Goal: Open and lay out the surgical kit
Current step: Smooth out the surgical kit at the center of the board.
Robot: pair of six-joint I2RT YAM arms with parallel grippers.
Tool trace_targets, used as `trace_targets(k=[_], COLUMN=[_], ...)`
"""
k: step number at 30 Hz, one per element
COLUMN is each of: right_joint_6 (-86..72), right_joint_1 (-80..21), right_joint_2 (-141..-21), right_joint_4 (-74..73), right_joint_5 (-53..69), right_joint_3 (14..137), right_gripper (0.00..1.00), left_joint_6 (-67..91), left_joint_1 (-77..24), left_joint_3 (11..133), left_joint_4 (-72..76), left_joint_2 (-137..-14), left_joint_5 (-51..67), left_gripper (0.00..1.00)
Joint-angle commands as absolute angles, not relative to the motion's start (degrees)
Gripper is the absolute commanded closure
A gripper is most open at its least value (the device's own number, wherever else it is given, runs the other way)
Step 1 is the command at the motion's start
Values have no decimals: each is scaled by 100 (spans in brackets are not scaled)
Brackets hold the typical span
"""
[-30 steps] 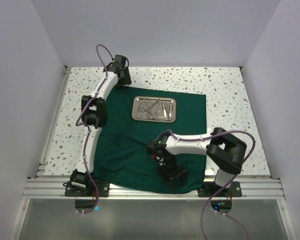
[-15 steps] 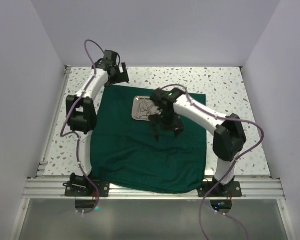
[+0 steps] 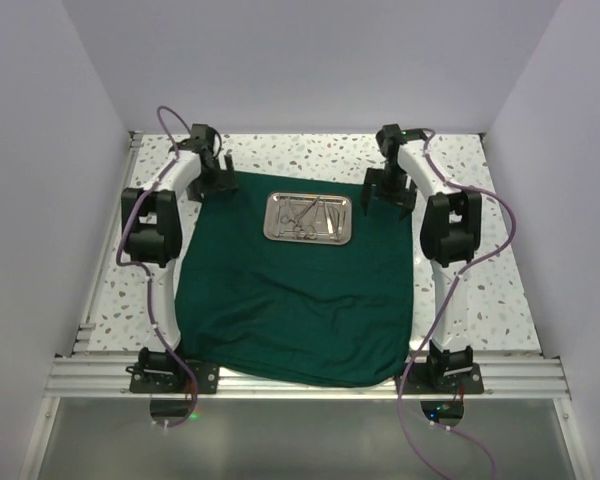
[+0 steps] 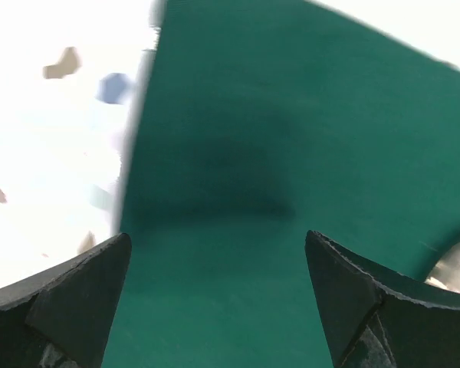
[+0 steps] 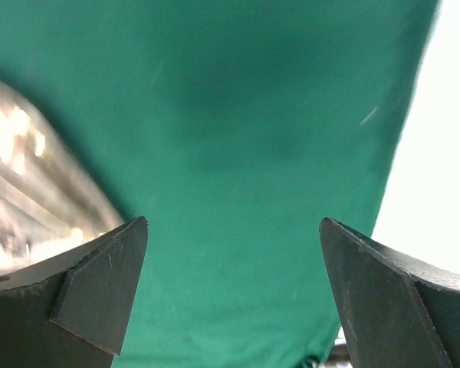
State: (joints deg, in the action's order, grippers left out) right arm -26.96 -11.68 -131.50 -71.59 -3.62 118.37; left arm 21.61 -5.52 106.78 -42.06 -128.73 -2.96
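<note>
Speckled table [image 3: 490, 250] carries green cloth [image 3: 300, 310], steel tray [image 3: 274, 230] resting on it.

Both arms reach forward from their bases, roughly mirrored. Left arm [image 3: 163, 290]: elbow bent outward, wrist turned inward. Left gripper [image 3: 217, 178] points down, jaws wide apart, nothing between the fingers [image 4: 69, 299]. Right arm [image 3: 450, 290]: same pose on the opposite side. Right gripper [image 3: 388, 190] points down, jaws wide, empty.

One green cloth [image 3: 290, 310], one steel tray [image 3: 344, 233]
</note>
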Motion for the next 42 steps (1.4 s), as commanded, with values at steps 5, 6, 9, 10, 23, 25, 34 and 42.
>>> trace_targets(k=[5, 6, 9, 10, 23, 25, 34, 42], right_joint_6=[-2768, -2769, -2777, -2777, -2909, -2961, -3884, -4087], right_joint_1=[-370, -360, -334, -334, -343, -325, -44, -18], right_joint_2=[-13860, -13973, -14220, -14395, -14984, -15310, -15372, -15161], right_joint_4=[-7304, -7260, -7277, -7277, -6715, -6759, -4767, -3525], right_joint_5=[-693, -738, -835, -835, -18, -18, 281, -53], right_joint_3=[12823, 12893, 13244, 13384, 13577, 14321, 14896, 14880], right_gripper=[2, 3, 3, 3, 100, 100, 100, 55], left_joint_6=[2013, 2004, 2048, 2048, 2250, 2425, 3137, 3516], left_joint_1=[0, 0, 0, 148, 149, 167, 518, 782], left_joint_3=[11311, 11329, 11487, 11548, 11663, 11750, 13412, 13571], left_joint_4=[-4184, -4140, -4122, -4139, -3719, -3568, -3482, -2707], left_joint_2=[-13385, -13490, -13745, -13833, -14318, -14309, -14529, -14467], left_joint_5=[0, 113, 263, 333, 949, 819, 35, 412], left_gripper=[1, 1, 3, 4, 100, 100, 100, 53])
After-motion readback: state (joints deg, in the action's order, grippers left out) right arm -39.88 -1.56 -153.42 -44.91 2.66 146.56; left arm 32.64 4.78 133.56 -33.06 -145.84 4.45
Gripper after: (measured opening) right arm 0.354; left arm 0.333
